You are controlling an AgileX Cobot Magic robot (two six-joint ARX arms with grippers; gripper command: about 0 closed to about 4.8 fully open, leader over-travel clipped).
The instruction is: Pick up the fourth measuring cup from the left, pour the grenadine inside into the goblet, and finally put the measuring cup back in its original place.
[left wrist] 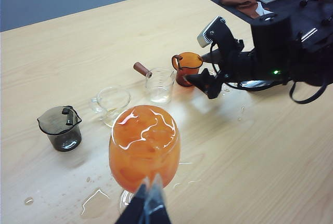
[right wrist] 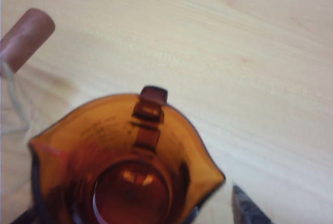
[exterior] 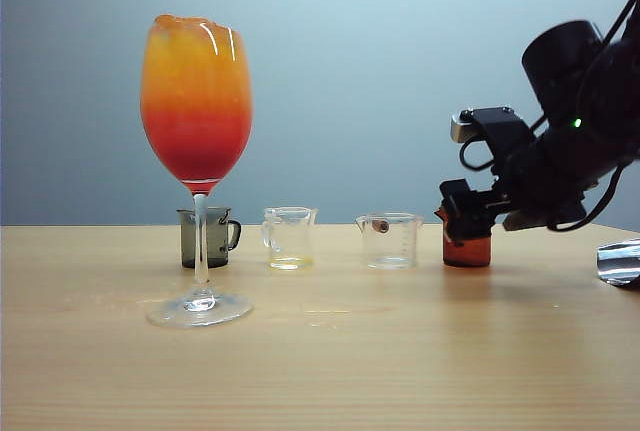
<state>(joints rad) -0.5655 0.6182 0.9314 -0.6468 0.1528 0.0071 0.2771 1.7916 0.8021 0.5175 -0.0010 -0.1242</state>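
Here the red-brown measuring cup [exterior: 467, 252] stands upright on the light wood bench [exterior: 400, 351], last on the right in a row with a smoky grey cup [exterior: 208, 238], a clear cup [exterior: 290, 238] and a second clear cup [exterior: 389, 240]. The right gripper [left wrist: 207, 71] sits just beside the red-brown cup with its fingers apart, and nothing is held; whether a fingertip touches the cup is unclear. The right wrist view looks down into this cup, its bottom showing dark red. The goblet [exterior: 197, 101], full of orange drink shading to red near the stem, stands left of centre in front of the grey cup. The left gripper [left wrist: 146, 207] hangs near the goblet's bowl, fingers together.
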